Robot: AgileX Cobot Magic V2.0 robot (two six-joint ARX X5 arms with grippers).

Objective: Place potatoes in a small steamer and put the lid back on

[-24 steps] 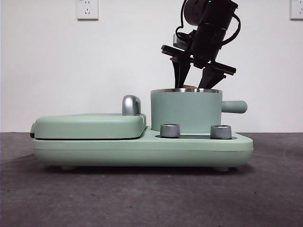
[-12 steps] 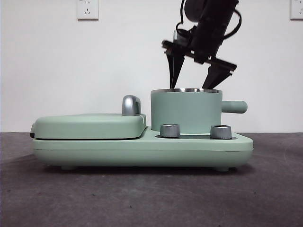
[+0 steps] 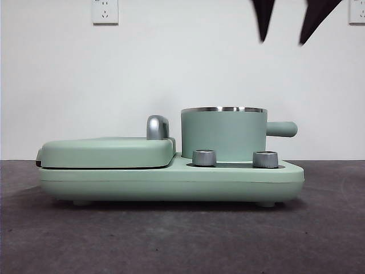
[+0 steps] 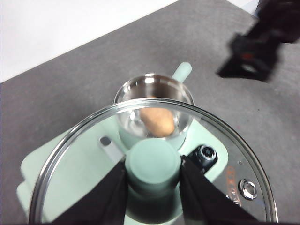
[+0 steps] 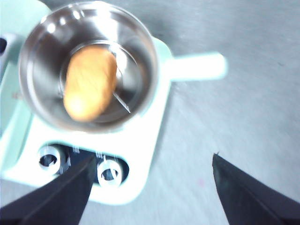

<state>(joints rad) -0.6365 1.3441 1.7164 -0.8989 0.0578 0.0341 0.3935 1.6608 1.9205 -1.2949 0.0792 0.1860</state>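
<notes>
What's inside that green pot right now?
One potato lies inside the pot, on the metal bottom. The wrist views show it; from the front the pot's wall hides it. Whatever is under the potato is covered.

You face a plain white wall [image 3: 171, 68], evenly lit. Two white wall sockets sit high on it: one socket [image 3: 105, 11] upper left, a second socket [image 3: 357, 11] at the upper right edge. Your dark grey matte surface [image 3: 171, 240] meets the wall.
</notes>
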